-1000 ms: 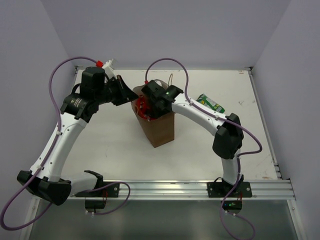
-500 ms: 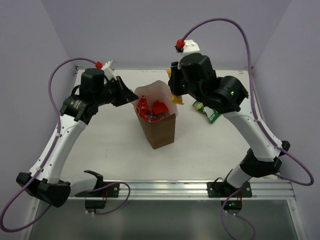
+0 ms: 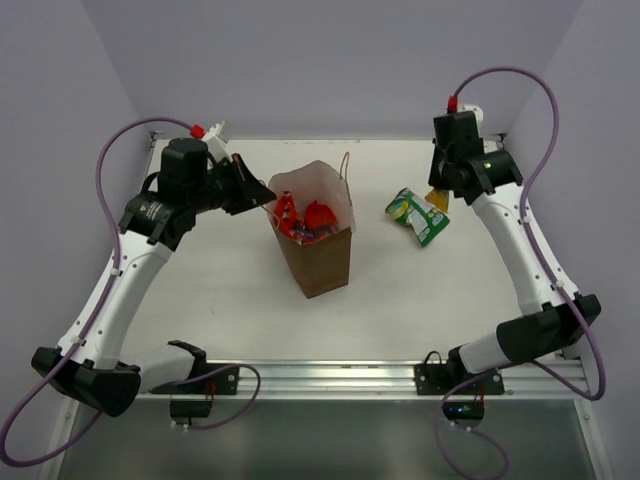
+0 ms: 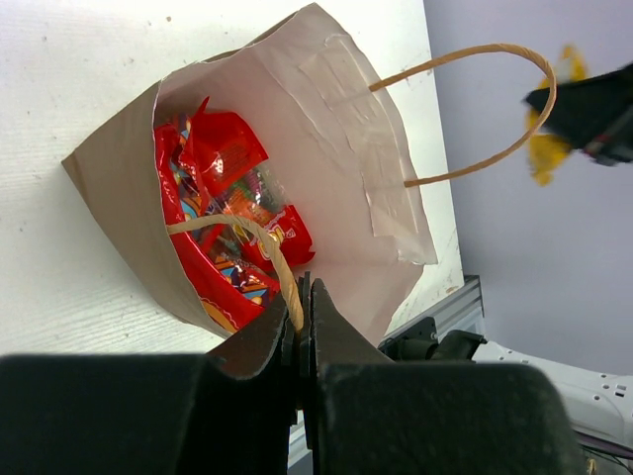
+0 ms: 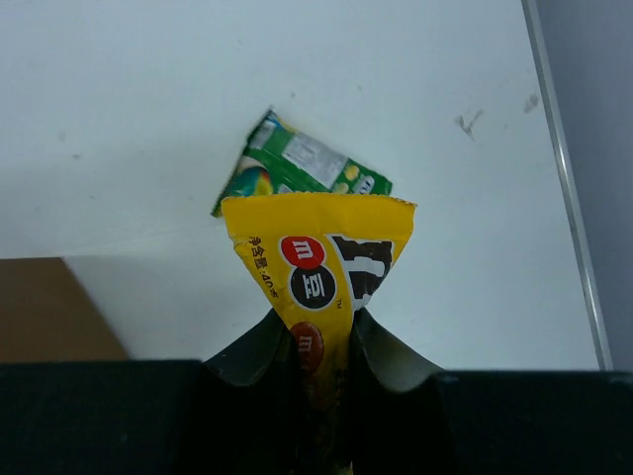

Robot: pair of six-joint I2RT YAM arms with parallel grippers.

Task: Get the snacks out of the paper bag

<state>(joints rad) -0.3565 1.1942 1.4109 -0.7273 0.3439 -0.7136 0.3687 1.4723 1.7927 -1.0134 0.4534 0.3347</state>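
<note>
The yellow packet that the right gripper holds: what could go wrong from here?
The right gripper pinches the yellow packet at one narrow end, so it might slip out early. It hangs near the green packet and may land on it. The left gripper is shut on the loop handle; a pull could tip the paper bag with red packets inside.

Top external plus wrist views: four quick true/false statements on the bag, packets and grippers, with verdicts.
1. The left gripper is shut on a handle of the paper bag. True.
2. The right gripper is empty. False: it is clamped on a yellow packet.
3. The green packet lies inside the bag. False: it lies on the table, to the right of the bag.
4. Red packets are in the bag. True.
</note>
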